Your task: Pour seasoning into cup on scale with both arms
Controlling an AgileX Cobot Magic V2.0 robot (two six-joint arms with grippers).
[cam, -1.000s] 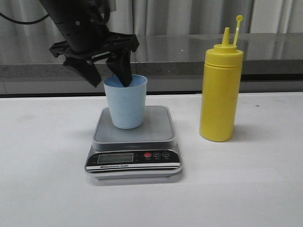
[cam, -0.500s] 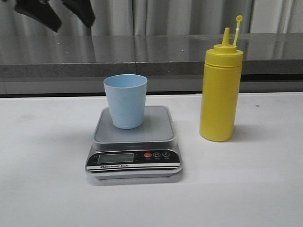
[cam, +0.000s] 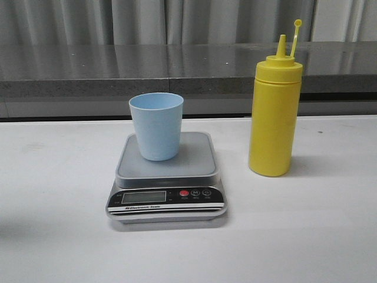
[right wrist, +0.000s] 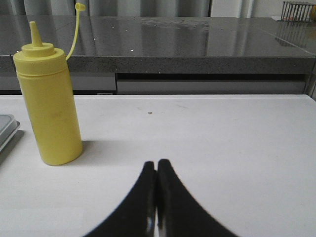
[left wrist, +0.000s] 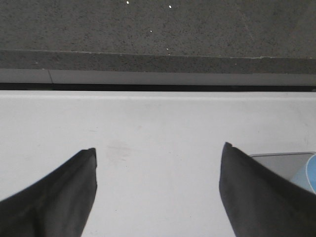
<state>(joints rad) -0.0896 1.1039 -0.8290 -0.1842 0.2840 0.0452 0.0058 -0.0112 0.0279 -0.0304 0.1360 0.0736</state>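
Cup (cam: 156, 125) placement looks done: it stands upright on the kitchen scale (cam: 166, 177), squeeze bottle (cam: 274, 115) well right on the tabletop (cam: 306, 224). Left end effector (left wrist: 158, 187) gapes wide, empty; right end effector (right wrist: 156, 197) is pinched closed, empty. Next, it must spread and grasp the bottle.

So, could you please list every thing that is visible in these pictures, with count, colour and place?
cup: one, light blue, upright on the scale's platform
scale: one, grey platform with black front panel, on the table, left of the bottle
bottle: one, yellow, upright on the table, cap off its nozzle
table: one, white, under everything
counter: one, dark grey, behind the table
left claw: one, black, open, over bare table beside the scale
right claw: one, black, shut, empty, away from the bottle
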